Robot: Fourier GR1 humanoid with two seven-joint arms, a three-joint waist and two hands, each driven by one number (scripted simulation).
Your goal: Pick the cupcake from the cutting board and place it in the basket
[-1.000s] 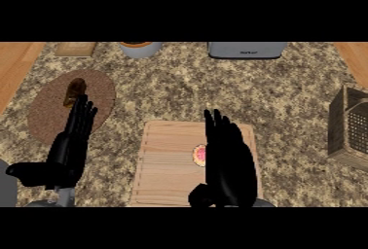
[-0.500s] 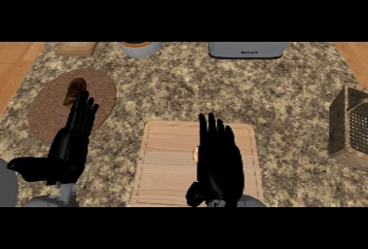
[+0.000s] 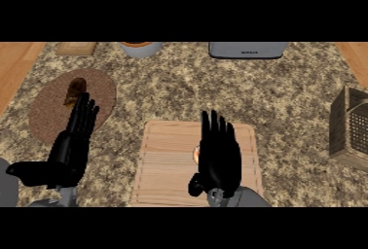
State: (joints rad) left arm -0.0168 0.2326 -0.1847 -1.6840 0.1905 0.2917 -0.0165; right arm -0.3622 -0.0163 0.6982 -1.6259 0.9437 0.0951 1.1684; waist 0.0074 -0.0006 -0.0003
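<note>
Right hand (image 3: 218,155): seen nearest, at 6 o'clock of the view, laid over the cutting board (image 3: 167,165); fingers held straight and together, pointing toward 12 o'clock; nothing is grasped, the hand is released.
Cupcake (image 3: 196,154): located on the cutting board, almost wholly hidden beneath the right hand; only a small orange and pale sliver is exposed at the hand's 9 o'clock edge.
Key relation: the cupcake is judged to lie under the palm, slightly toward 9 o'clock of the hand's centre; the right hand is clearly the nearer one. No long axis can be made out on the cupcake.
Appearance of cupcake: too little is shown for shape or topping to be described.
Left hand (image 3: 68,151): noted at 8 o'clock of the view, fingers straight and up, at rest; nothing held.
Round brown mat (image 3: 54,116): at 10 o'clock, a dark brown item (image 3: 75,91) set on it; its kind cannot be told.
Basket (image 3: 350,127): at 3 o'clock, at the view's right edge, well apart from the board.
Step judged: grasp not yet closed; carry toward 3 o'clock is expected afterwards.
</note>
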